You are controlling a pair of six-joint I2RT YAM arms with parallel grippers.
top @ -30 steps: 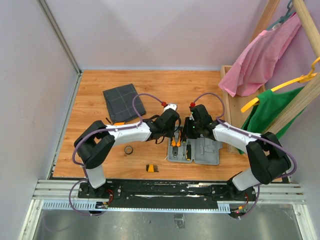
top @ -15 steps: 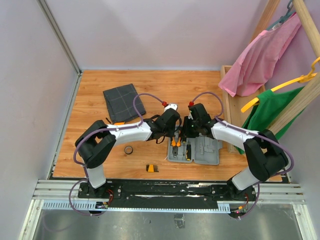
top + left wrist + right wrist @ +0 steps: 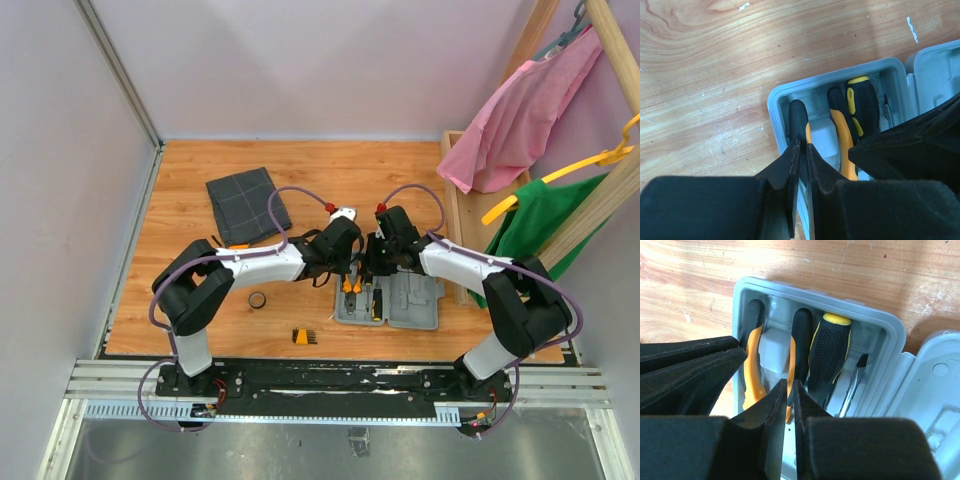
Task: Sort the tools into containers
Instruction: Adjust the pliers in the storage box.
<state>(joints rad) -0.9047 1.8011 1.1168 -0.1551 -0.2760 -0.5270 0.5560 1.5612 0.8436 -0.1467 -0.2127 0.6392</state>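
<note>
The light-grey case [image 3: 415, 305] lies open in front of both arms. In its moulded half [image 3: 875, 320] lie the orange-and-black pliers [image 3: 754, 360] and a black-and-yellow screwdriver [image 3: 832, 352], with a thin blade [image 3: 855, 382] beside it. My left gripper [image 3: 801, 145] is shut, its tips over the pliers' left handle [image 3: 797, 117]. My right gripper [image 3: 790, 385] is shut too, its tips over the right handle [image 3: 799, 340]. I cannot tell whether either tip touches a handle. The dark grey pouch [image 3: 247, 205] lies at the back left.
A black tape ring [image 3: 257, 299] and a small orange bit holder [image 3: 303, 336] lie on the wooden table left of the case. An orange piece [image 3: 237, 246] shows by the left arm. A wooden rack [image 3: 465, 215] with hanging clothes stands to the right.
The right gripper's jaws have drawn closer together, and its wrist has edged slightly left over the case. The left arm has hardly moved.
</note>
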